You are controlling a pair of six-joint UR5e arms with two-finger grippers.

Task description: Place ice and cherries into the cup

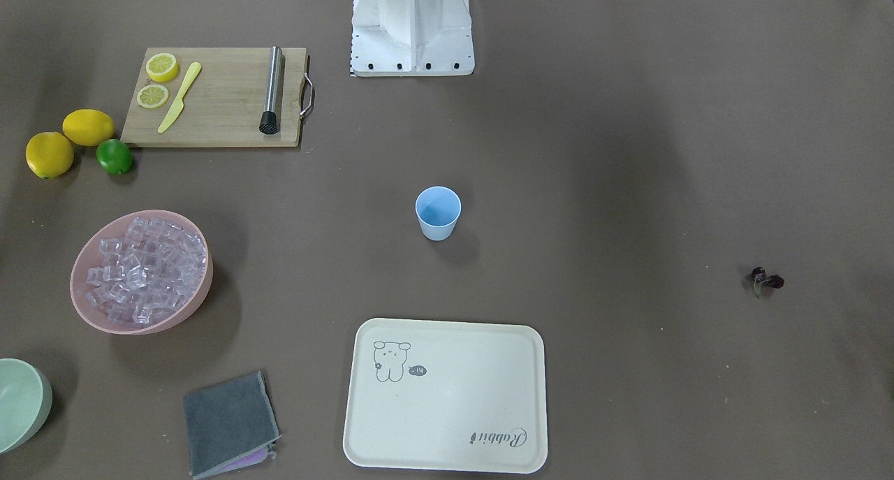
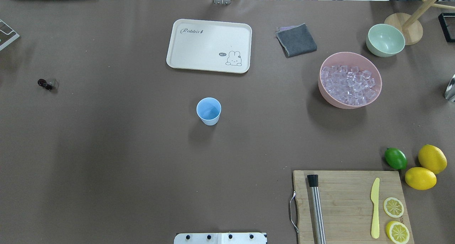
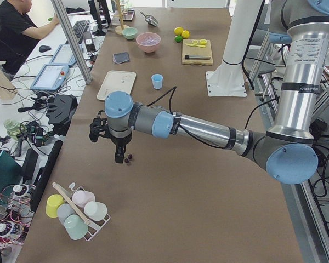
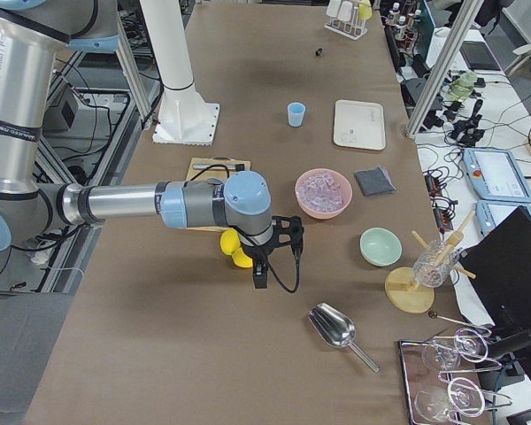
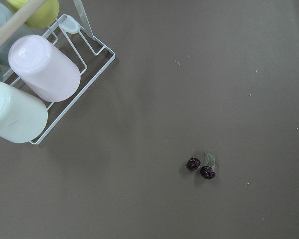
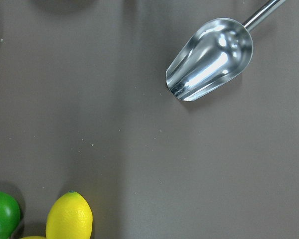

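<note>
Brown matte paper covers the bench; a smooth, pale blue plastic cup, tapered and upright, stands near its middle; glassy, faintly pink cubes of ice lie heaped in a round pink bowl; two tiny dark round cherries on thin green stems lie well apart from the cup; the left pincer hangs just beside them; the right pincer hangs near a shiny metal scoop; whether either is parted or closed I cannot tell.
</note>
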